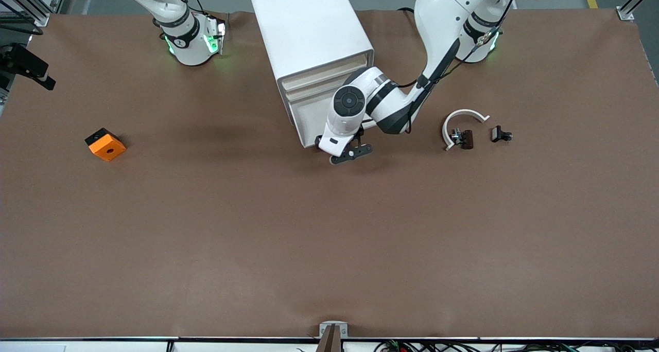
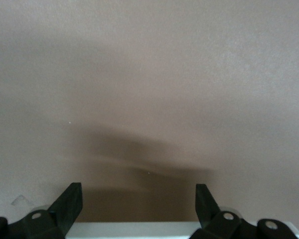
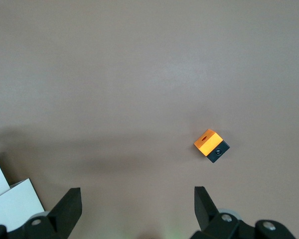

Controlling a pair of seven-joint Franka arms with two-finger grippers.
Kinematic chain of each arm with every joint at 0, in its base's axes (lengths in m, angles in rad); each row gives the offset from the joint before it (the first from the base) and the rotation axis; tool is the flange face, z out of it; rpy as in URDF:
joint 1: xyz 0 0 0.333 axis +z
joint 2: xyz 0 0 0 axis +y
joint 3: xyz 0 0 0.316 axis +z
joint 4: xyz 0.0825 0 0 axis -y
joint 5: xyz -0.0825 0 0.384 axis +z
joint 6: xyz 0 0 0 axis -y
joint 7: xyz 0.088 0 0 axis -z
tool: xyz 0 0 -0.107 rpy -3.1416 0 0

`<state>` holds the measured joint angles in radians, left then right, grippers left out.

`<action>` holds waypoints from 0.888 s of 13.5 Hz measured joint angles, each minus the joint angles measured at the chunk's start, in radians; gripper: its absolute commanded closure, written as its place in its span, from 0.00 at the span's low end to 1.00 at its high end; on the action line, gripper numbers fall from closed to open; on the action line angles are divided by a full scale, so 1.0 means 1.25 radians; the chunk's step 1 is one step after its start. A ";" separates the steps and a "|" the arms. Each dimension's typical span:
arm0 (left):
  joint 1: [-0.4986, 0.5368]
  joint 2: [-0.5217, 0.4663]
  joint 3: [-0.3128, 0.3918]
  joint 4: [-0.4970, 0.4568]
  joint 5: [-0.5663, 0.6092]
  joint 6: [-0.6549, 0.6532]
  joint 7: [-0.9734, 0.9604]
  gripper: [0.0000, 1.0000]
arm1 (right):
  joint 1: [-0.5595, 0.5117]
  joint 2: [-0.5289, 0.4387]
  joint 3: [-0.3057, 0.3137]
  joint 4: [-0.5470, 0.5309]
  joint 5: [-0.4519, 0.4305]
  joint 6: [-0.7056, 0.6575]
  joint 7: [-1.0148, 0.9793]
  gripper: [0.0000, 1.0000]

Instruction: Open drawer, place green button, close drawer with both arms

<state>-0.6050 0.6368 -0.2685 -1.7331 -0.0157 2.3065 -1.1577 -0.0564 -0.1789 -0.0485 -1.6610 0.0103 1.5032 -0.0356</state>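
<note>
The white cabinet (image 1: 309, 28) stands at the robots' edge of the table, its stacked drawer fronts (image 1: 309, 92) facing the front camera. The lowest drawer is pulled partly out. My left gripper (image 1: 352, 154) hangs open, low at the foot of the cabinet's front, at about the middle of the open drawer's front. In the left wrist view a white edge (image 2: 159, 229) runs between the roots of the open left gripper (image 2: 138, 199). My right gripper (image 3: 137, 196) is open and empty, high over the table by its base, waiting. The button is out of view.
An orange block with a hole (image 1: 105, 144) (image 3: 208, 141) lies toward the right arm's end. Toward the left arm's end lie a white curved band (image 1: 463, 116) with a dark clip (image 1: 463, 138) and a small black clip (image 1: 500, 134). A cabinet corner (image 3: 12, 204) shows under the right wrist.
</note>
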 measured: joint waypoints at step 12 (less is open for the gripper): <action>-0.071 0.004 -0.001 0.005 0.000 0.000 -0.161 0.00 | 0.000 0.000 -0.001 0.000 0.000 0.003 0.000 0.00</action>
<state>-0.6937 0.6414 -0.2704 -1.7267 -0.0157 2.3063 -1.3587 -0.0564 -0.1789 -0.0498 -1.6609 0.0099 1.5069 -0.0360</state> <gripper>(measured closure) 0.000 0.000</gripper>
